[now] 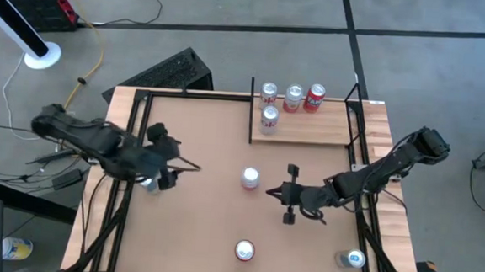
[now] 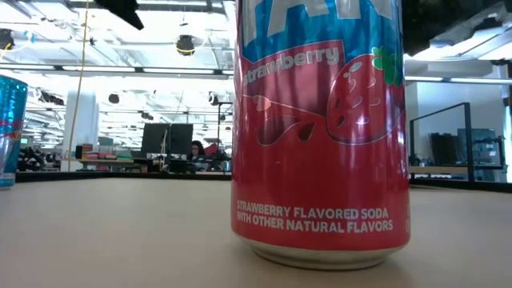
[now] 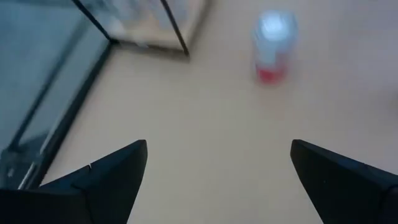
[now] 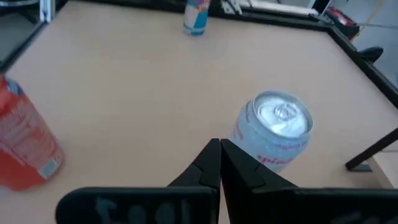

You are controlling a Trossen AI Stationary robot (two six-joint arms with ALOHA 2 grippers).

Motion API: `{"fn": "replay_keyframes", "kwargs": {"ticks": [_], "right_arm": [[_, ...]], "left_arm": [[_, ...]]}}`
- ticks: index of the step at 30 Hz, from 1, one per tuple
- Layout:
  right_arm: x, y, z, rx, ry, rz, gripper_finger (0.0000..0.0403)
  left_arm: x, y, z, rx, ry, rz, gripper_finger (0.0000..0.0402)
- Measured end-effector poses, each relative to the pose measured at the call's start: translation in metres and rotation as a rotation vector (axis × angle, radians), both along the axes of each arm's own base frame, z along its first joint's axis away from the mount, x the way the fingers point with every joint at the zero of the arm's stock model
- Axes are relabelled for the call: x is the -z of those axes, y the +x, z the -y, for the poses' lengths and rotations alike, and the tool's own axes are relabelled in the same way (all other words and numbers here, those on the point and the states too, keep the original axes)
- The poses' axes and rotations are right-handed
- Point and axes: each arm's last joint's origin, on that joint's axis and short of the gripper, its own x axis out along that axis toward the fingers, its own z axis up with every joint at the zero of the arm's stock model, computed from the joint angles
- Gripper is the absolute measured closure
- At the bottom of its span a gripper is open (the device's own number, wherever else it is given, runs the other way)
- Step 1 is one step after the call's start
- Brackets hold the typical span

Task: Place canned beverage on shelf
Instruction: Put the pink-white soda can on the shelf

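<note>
The right gripper [image 1: 279, 191] has its fingers pressed together on nothing, as the right wrist view shows, and hangs just beside a white can with red lettering [image 1: 250, 179], on the side away from the left arm. That can stands upright on the brown tabletop [image 1: 208, 142], between the shelf [image 1: 310, 127] and a strawberry soda can [image 1: 245, 251] near the table's front edge. Four cans already stand on the shelf. A blue can [image 1: 353, 259] stands off to the side of the strawberry can, in front of the right arm.

The left gripper [image 1: 167, 161] waits across the table from the white can, its fingers [image 3: 106, 177] spread wide and empty.

The white can looks like the next candidate for the shelf. It is a thin-walled aluminium cylinder: stiff enough if full, but smooth and liable to slip or dent under a hard squeeze. The best hold is probably across the middle of its body, from the side, with both fingers square to the wall. The right gripper would first need to part its fingers wider than the can.
</note>
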Motion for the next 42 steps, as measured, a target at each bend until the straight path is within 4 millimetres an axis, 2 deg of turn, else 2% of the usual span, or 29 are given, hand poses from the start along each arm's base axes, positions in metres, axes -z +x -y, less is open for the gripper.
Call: {"fn": "replay_keyframes", "kwargs": {"ticks": [5,11,14,17,20,23,28,31,35,42], "right_arm": [[-0.006,0.006,0.007,0.022,0.007,0.059,0.037],[-0.018,0.014,0.015,0.016,-0.056,0.168,0.037],[-0.021,0.017,0.019,0.026,-0.045,0.205,0.0364],[-0.022,0.02,0.027,0.019,-0.032,0.214,0.0346],[-0.024,0.023,0.035,-0.006,-0.007,0.224,0.032],[-0.02,0.029,0.044,-0.054,0.033,0.212,0.0284],[-0.009,0.04,0.051,-0.101,0.045,0.2,0.0209],[0.002,0.046,0.053,-0.101,0.012,0.163,0.0163],[0.002,0.055,0.058,-0.076,0.022,0.155,0.0115],[-0.009,0.065,0.068,-0.019,0.054,0.051,0.0053]], "left_arm": [[0.038,-0.031,-0.014,-0.084,0.082,0.315,0.0019],[0.091,-0.054,-0.036,-0.288,0.145,0.396,0.0019],[0.106,-0.062,-0.047,-0.442,0.115,0.447,0.0019],[0.104,-0.068,-0.057,-0.537,0.083,0.502,0.0019],[0.099,-0.071,-0.065,-0.532,0.075,0.49,0.0019],[0.095,-0.075,-0.071,-0.468,0.078,0.438,0.0019],[0.101,-0.082,-0.076,-0.363,0.09,0.291,0.0019],[0.096,-0.077,-0.075,-0.252,0.049,0.339,0.0019],[0.094,-0.074,-0.072,-0.066,0.022,0.338,0.0019],[0.098,-0.077,-0.074,-0.125,0.056,0.282,0.0019]]}}
